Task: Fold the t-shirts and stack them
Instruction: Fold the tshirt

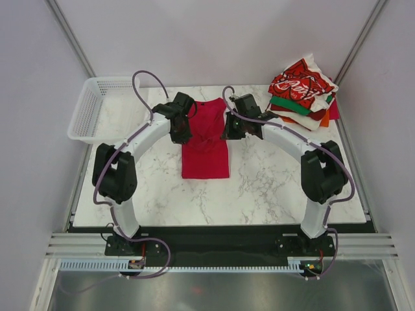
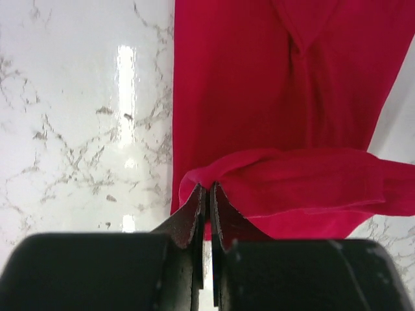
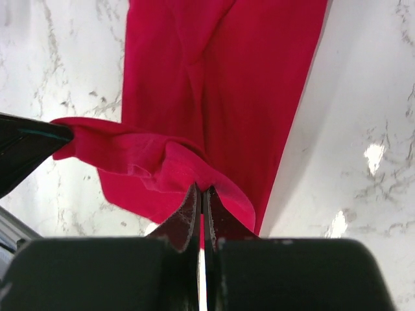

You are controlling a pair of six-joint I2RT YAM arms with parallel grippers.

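Observation:
A plain crimson-red t-shirt [image 1: 205, 144] lies folded lengthwise into a narrow strip on the marble table [image 1: 272, 188]. My left gripper [image 1: 181, 134] is shut on its lower left corner, seen in the left wrist view [image 2: 208, 188]. My right gripper [image 1: 228, 130] is shut on its lower right corner, seen in the right wrist view [image 3: 202, 189]. Both hold the lower edge [image 2: 292, 178] lifted and curled over the cloth below. A stack of folded t-shirts [image 1: 303, 94], topped by a red one with white script print, sits at the back right.
A white plastic mesh basket [image 1: 97, 107] stands at the back left corner. The table's right edge runs close beside the folded stack. Bare marble lies in front of the shirt.

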